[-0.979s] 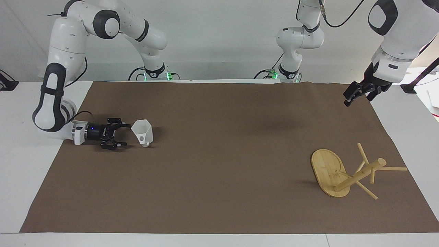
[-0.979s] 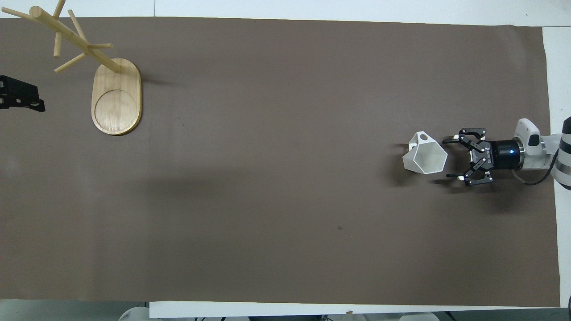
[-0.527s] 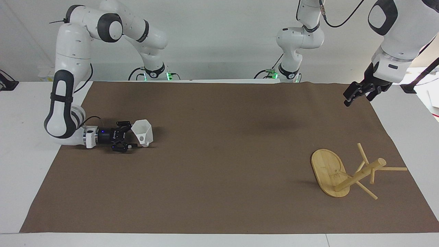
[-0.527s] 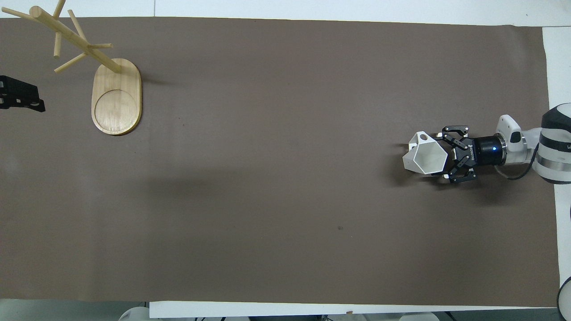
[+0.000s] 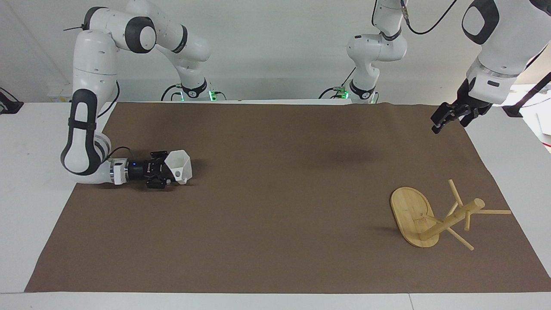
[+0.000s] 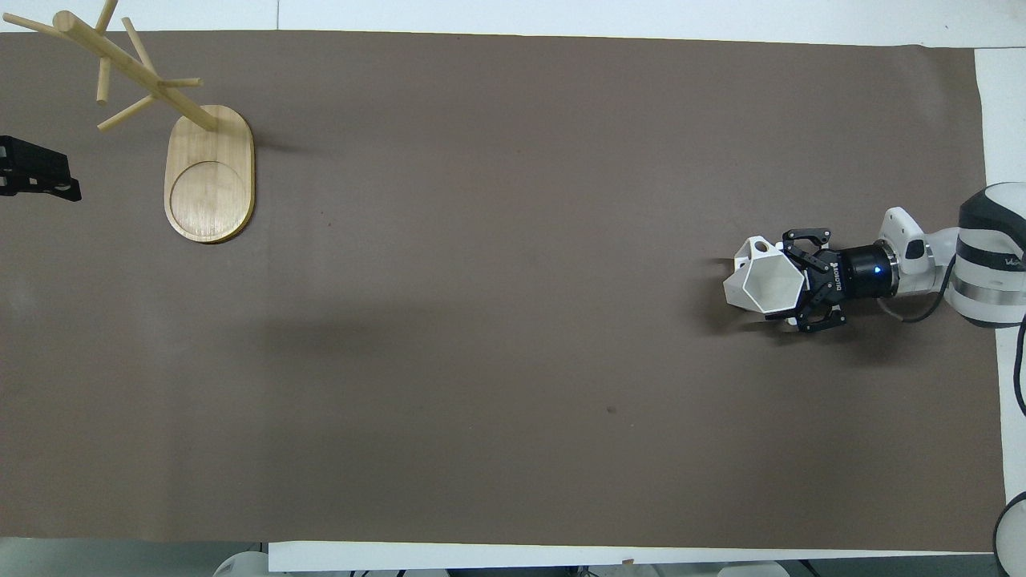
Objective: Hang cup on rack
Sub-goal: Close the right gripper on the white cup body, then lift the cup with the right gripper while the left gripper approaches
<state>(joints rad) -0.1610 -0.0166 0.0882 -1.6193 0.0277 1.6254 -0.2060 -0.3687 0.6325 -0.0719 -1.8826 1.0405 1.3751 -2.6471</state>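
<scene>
The right gripper (image 5: 167,174) is open around the cup (image 5: 180,165) near the right arm's edge of the mat (image 5: 275,241); a shallow grip on the slanted sides could slip; the rack (image 5: 434,217) stands near the left arm's edge; the left gripper (image 5: 443,118) waits above the mat's corner, fingers unreadable.

Small white faceted cup (image 5: 180,165) (image 6: 763,285) standing upright on the brown mat toward the right arm's end of the table, open mouth up, holed handle tab facing away from the robots, light bamboo rack (image 5: 434,217) (image 6: 172,144) standing upright well apart toward the left arm's end, oval base flat, thin pegs bare.
</scene>
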